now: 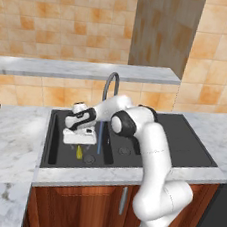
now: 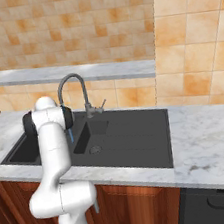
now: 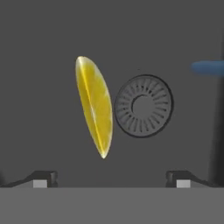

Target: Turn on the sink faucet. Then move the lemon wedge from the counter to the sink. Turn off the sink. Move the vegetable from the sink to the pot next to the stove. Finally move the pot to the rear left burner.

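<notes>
Two black sink (image 1: 58,129) basins sit in marble counter (image 1: 11,143).

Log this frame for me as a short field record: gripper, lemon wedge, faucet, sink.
gripper: open, low over the left basin, holding nothing
lemon wedge: in the left basin beside the round drain, free of the fingertips
sink faucet: running; a thin blue stream falls from the spout into the sink
sink: black double basin set in the marble counter

Even bright light, soft shadows, slightly blurry
</notes>
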Motion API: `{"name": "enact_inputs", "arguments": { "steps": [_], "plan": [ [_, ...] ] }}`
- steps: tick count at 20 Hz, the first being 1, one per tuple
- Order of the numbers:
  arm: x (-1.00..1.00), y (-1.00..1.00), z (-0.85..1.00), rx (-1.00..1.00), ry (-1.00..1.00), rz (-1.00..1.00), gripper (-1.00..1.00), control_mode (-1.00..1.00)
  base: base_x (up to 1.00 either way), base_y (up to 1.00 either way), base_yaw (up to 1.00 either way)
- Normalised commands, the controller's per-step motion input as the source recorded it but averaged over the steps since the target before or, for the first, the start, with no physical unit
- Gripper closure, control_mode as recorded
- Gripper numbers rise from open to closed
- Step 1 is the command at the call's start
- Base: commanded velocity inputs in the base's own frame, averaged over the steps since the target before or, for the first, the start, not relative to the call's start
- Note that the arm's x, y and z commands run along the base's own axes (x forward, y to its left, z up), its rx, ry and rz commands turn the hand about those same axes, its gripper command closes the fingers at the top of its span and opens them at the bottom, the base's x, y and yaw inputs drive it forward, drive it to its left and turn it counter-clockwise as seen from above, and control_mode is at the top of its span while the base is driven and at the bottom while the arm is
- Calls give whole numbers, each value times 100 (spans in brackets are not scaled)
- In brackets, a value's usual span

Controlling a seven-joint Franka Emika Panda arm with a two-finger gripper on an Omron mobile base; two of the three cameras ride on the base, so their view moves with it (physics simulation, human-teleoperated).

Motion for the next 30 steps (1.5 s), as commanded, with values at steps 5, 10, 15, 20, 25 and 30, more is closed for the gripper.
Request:
{"name": "enact_inputs", "arguments": {
  "steps": [5, 10, 15, 20, 25, 30],
  "plan": [
    [-64, -5, 41, 4, -12, -10, -100, -100, 0, 0, 0],
    [-79, 0, 25, 2, -12, -8, -100, -100, 0, 0, 0],
    [-84, 0, 17, 3, -11, -8, -100, -100, 0, 0, 0],
    [-79, -12, 25, 6, -11, -10, -100, -100, 0, 0, 0],
    [-49, -38, 56, 6, -13, -10, -100, -100, 0, 0, 0],
    [-32, -44, 66, 5, -11, -9, -100, -100, 0, 0, 0]
  ]
}}
